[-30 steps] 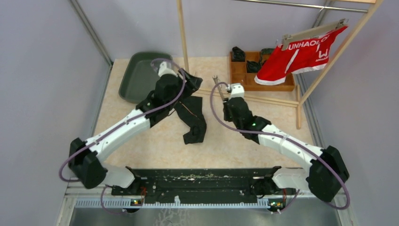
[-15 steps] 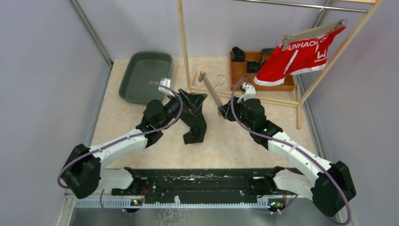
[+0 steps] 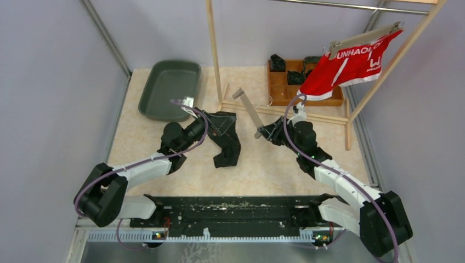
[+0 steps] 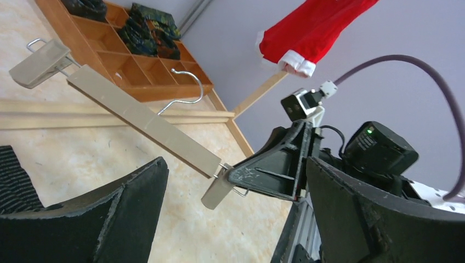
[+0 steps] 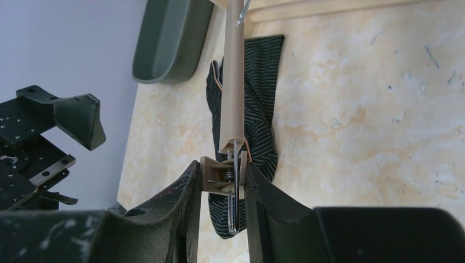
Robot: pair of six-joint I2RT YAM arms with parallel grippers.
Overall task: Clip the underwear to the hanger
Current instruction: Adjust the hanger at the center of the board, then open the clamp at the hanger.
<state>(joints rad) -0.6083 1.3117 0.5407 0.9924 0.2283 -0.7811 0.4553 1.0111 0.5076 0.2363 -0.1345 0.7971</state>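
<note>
The black striped underwear (image 3: 226,143) lies crumpled on the table; it also shows in the right wrist view (image 5: 259,104) and at the left edge of the left wrist view (image 4: 12,176). My left gripper (image 3: 219,119) is open wide and empty (image 4: 236,219), well above the underwear's far end. The tan wooden hanger (image 3: 249,110) with its metal hook hangs diagonally above the table (image 4: 142,118). My right gripper (image 3: 264,133) is shut on the hanger's near end clip (image 5: 222,178), right of the underwear. The far clip (image 4: 41,63) is free.
A dark green tray (image 3: 167,87) sits at the back left. A wooden compartment box (image 3: 285,87) with folded dark clothes stands at the back right. Red underwear (image 3: 351,60) hangs clipped on the wooden rack (image 3: 214,49), whose base bar (image 3: 307,116) lies behind my right gripper.
My left arm has pulled back to well above the underwear's far end. My right arm has turned and swung the hanger to a diagonal, its clip still gripped.
</note>
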